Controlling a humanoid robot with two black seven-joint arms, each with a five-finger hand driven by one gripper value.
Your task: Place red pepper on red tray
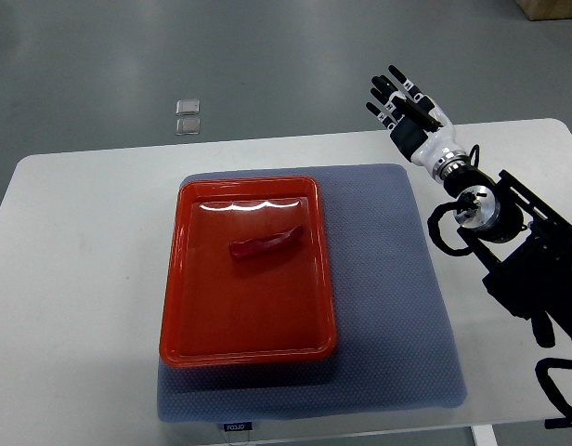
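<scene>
One slim, glossy, dark red pepper (265,246) is lying inside the shiny rectangular red plastic tray (188,316), toward its far half. The tray is sitting on a textured blue-grey fabric mat (388,307) covering the smooth white table (82,279). The black-and-white right hand (407,111) is hovering beyond the mat's far right corner, fingers spread, holding nothing.

Brightness: I see even, bright overhead light, nothing dim.
Glare: a white scalloped reflection lies along the far inner wall of the red tray (188,269).
Shadows: soft and short; a dark band shows under the tray's near rim on the blue mat (388,307).
Focus: I read the frame as sharp throughout, no motion blur.
Distortion: the white table (82,279) edges bow slightly.
</scene>
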